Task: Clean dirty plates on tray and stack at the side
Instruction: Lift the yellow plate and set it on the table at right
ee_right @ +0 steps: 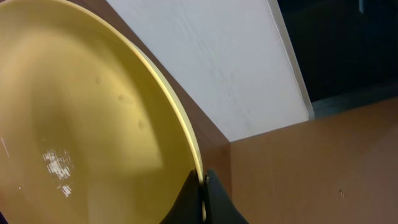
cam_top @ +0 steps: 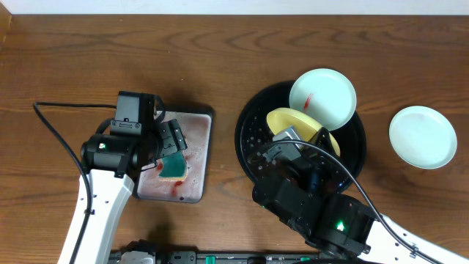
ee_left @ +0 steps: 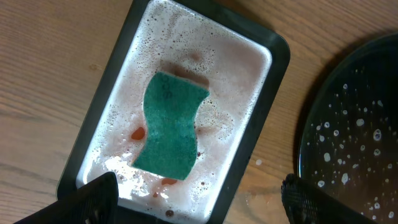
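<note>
Overhead, the black tray [cam_top: 247, 143] sits right of centre on the tabletop [cam_top: 88, 51], flecked with white droplets. The right hand [ee_right: 203, 190] is clenched on the rim of the yellow plate [cam_top: 293, 121], its two fingers pinching the edge; the plate is held tilted above the tray. A pale plate [cam_top: 322, 99] with a red smear lies at the tray's far side, overlapping the rim and partly hidden by the yellow plate. A clean pale plate [cam_top: 423, 137] rests alone on the tabletop to the right of the tray, apart from it. To the left, a small tray [ee_left: 124, 50] with a dark rim holds foamy, pink-tinged water with a few red blobs. The green sponge [ee_left: 171, 124] lies flat in it. The left hand [ee_left: 199, 190] hangs above the small tray, released, its fingers spread wide to either side and not touching the sponge in the left wrist view.
</note>
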`<state>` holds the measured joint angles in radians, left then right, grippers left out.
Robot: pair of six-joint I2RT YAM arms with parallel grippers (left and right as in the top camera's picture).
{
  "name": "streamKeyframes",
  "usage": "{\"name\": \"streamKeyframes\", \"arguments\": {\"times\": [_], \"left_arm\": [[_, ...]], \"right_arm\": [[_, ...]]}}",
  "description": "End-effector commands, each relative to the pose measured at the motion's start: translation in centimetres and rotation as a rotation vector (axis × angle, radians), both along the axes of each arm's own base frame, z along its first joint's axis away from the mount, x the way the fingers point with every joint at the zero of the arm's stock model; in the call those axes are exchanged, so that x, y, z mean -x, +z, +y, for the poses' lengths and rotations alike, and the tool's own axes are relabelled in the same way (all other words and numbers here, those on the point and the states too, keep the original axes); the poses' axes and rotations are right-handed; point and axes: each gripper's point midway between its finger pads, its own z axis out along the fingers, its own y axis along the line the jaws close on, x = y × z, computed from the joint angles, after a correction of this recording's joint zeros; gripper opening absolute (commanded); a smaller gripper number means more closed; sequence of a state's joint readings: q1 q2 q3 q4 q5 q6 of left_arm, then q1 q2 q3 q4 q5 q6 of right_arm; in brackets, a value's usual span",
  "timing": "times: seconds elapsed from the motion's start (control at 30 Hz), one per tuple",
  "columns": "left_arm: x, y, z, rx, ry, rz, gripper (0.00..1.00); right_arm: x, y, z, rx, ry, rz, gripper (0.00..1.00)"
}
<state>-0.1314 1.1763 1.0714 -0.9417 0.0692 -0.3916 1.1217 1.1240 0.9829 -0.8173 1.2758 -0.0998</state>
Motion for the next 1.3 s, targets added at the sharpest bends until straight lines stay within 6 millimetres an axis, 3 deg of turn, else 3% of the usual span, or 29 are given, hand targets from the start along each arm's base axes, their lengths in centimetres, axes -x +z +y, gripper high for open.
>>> {"name": "streamKeyframes", "arguments": {"times": [0.0,0.8,0.9,0.93,1.0,1.03,1.1,1.13,1.2,1.23,1.27], "left_arm": [[-0.4,0.6,0.1,-0.002,-0.001,-0.014,0.84],[-0.4,0.6,0.1,-0.002,-0.001,-0.014,0.84],[-0.4,0.6,0.1,-0.002,-0.001,-0.014,0.84],[-0.4,0.6,0.1,-0.002,-0.001,-0.014,0.84],[-0.4,0.6,0.1,-0.002,-0.001,-0.014,0.84],[-0.4,0.6,0.1,-0.002,-0.001,-0.014,0.84],[-0.4,0.6,0.1,-0.002,-0.001,-0.014,0.84],[-0.4,0.6,0.1,-0.002,-0.001,-0.014,0.84],[-0.3,0.6,0.1,-0.002,-0.001,-0.014,0.84],[-0.4,0.6,0.1,-0.002,-0.001,-0.014,0.84],[-0.4,0.6,0.1,-0.002,-0.001,-0.014,0.84]], "right_arm": [[0.1,1.5,-0.1,-0.010,-0.011,-0.042,0.01],[0.0,1.6,0.1,-0.062,-0.018,-0.058,0.01],[0.1,-0.7,2.5,-0.145,0.091,0.070,0.01],[0.1,-0.8,2.2,-0.116,0.084,0.074,0.01],[-0.4,0.3,-0.2,-0.118,-0.047,-0.026,0.01],[-0.8,-0.3,-0.2,-0.256,-0.080,-0.029,0.01],[-0.6,-2.3,1.6,-0.279,0.010,0.110,0.01],[-0.5,-2.7,1.7,-0.242,0.027,0.138,0.01],[-0.8,-1.8,-0.5,-0.239,-0.079,0.045,0.01],[-1.0,-2.4,-0.2,-0.344,-0.099,0.057,0.01],[-0.8,-3.3,0.8,-0.326,-0.040,0.136,0.01]]}}
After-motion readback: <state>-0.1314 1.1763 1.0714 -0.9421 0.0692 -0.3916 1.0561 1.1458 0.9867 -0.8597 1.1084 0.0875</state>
